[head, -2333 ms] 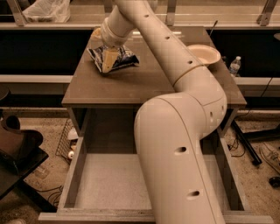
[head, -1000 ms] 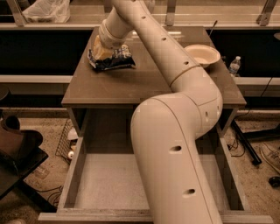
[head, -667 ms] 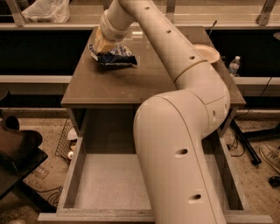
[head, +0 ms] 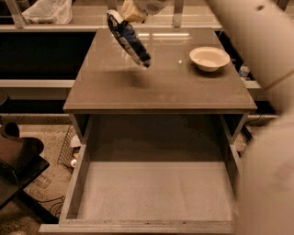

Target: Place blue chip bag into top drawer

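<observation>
Lifted, blue chip bag (head: 129,39) slants down-right under gripper (head: 136,9) at top.

One blue chip bag (head: 129,40), crinkled dark-blue foil with white markings, hanging tilted at 11 o'clock, clear above the surface (head: 161,87), top end pinched in the tool (head: 140,6) at 12 o'clock, top drawer (head: 154,193), wide, shallow, standing open at 6 o'clock, flat pale grey bottom showing

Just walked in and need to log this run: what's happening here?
The robot's gripper, at the top edge of view, holds the blue chip bag dangling above the cabinet top. The top drawer below stands open, the bag not yet in it. A bowl sits on the cabinet top too.
</observation>
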You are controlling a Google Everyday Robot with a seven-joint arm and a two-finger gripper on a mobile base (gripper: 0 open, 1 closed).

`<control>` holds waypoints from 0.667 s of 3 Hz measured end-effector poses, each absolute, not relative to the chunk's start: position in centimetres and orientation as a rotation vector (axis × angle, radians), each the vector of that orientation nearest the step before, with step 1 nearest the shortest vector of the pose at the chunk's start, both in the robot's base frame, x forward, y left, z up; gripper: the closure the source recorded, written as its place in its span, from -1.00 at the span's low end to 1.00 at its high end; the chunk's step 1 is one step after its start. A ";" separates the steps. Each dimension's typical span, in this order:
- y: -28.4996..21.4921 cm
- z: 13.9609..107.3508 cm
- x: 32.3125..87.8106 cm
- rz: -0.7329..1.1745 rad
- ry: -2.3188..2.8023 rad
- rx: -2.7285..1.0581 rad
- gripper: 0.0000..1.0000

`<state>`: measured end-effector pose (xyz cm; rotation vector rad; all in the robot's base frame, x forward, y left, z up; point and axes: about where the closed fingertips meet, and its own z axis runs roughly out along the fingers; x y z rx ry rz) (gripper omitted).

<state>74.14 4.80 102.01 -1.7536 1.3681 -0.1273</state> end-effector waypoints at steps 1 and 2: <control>4.2 109.9 66.8 -0.121 1.337 -1.542 1.00; 4.1 110.4 64.8 -0.147 1.315 -1.507 0.93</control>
